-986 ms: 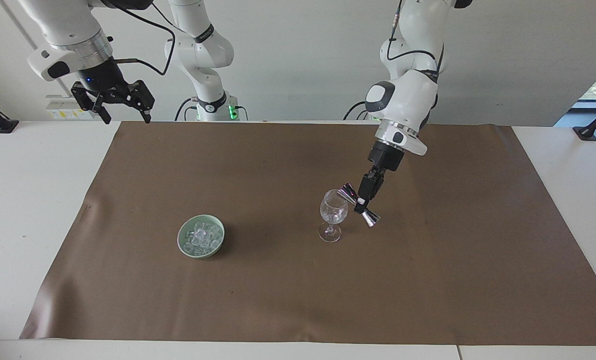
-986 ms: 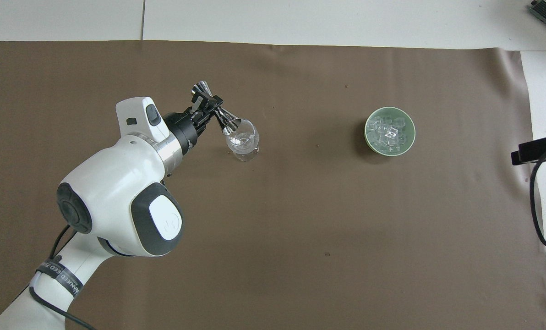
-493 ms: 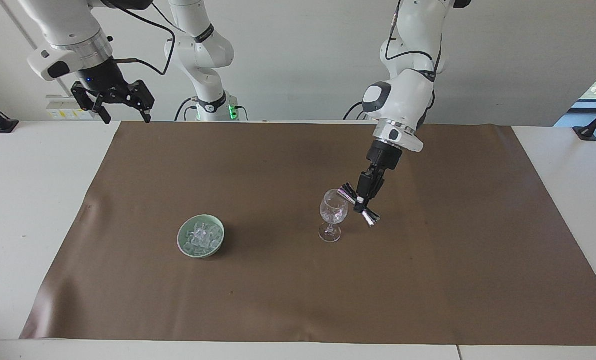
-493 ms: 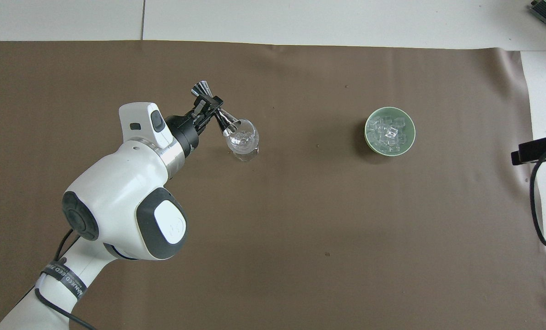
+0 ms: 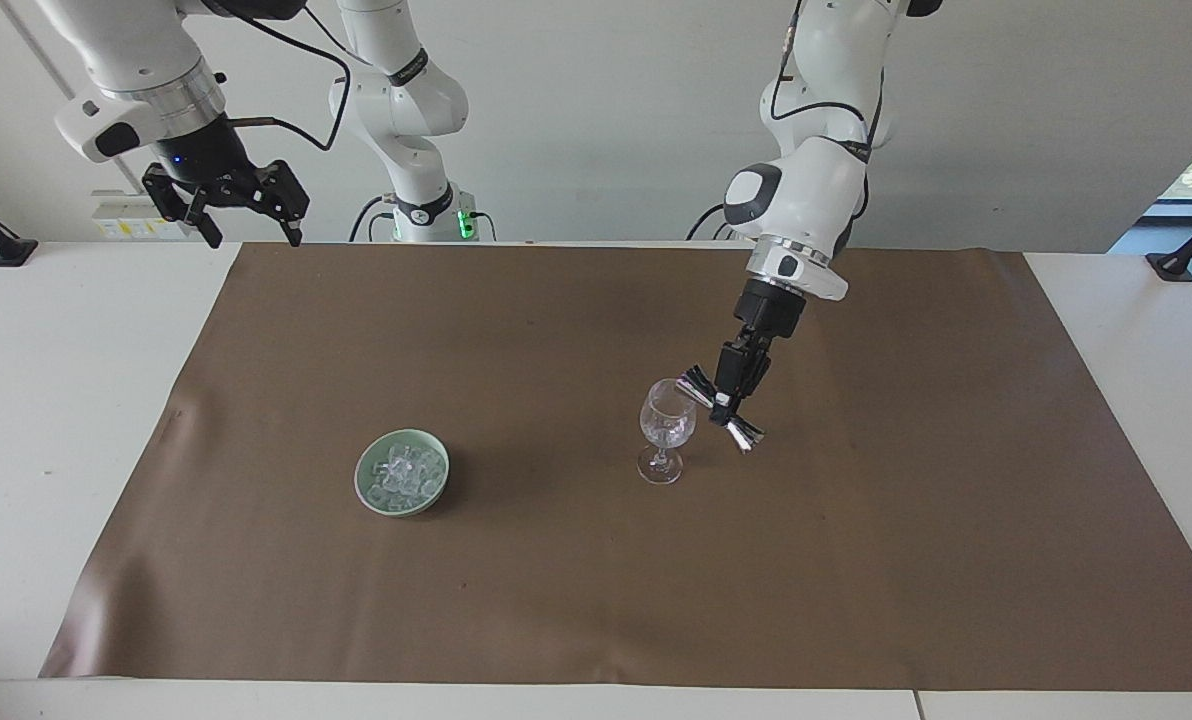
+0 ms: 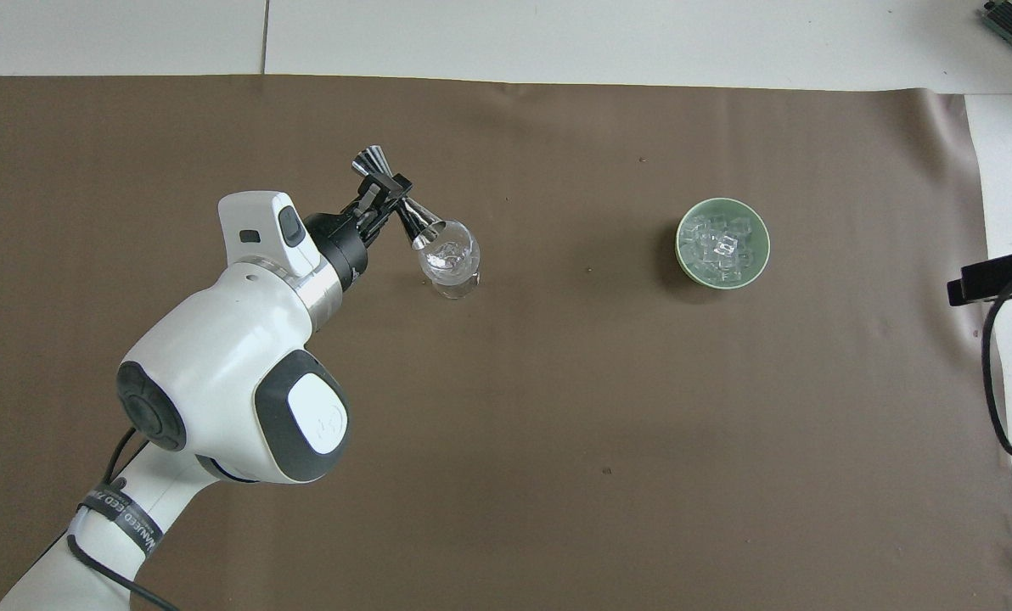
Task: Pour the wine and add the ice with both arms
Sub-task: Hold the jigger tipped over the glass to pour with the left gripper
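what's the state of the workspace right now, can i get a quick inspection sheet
surface: brown mat over a white table.
job's things: stemmed glass upright on the mat; ice in a green bowl toward the right arm's end; silver jigger tipped at the glass rim.
clutter: nothing seen.
grippers: left gripper shut on the jigger beside the glass; right gripper open, waiting raised over the table's edge by its base.
cables: black cables along both arms.
surroundings: white wall, window corner.

Left pincer [image 5: 724, 403] clamping tilted jigger [image 5: 721, 409] over stemmed glass [image 5: 667, 430], right pincer [image 5: 248, 232] waiting open
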Controlling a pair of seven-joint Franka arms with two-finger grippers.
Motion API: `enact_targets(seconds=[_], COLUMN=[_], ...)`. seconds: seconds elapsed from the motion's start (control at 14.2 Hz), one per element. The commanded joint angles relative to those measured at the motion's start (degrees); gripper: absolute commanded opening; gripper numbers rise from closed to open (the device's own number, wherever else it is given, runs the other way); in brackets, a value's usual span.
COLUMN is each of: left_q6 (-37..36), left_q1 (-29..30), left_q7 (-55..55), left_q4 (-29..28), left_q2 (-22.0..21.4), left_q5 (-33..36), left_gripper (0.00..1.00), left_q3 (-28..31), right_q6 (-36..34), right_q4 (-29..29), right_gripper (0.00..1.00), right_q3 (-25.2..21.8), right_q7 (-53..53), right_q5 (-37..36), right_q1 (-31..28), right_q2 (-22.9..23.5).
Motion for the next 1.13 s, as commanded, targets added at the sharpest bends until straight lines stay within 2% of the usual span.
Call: enact_targets(seconds=[0.0,1.06], left_q6=[2.4,3.3], left_q1=[-1.7,-2.1], left_q7=[0.0,0.0], left_q4=[-1.9,-2.0], left_q2=[-0.9,-0.6], left_q5=[0.8,0.8], left_gripper=[0.00,0.00], left_q3=[1.0,0.9], right_q6=[0.4,0.3], right_q4=[-0.8,-0.8], right_gripper=[1.00,1.00], right_q3=[-0.1,-0.1], right_q7=[-0.3,-0.3], right_q5=[0.9,0.9], right_q1=[-0.2,0.0], right_q2=[-0.7,-0.7])
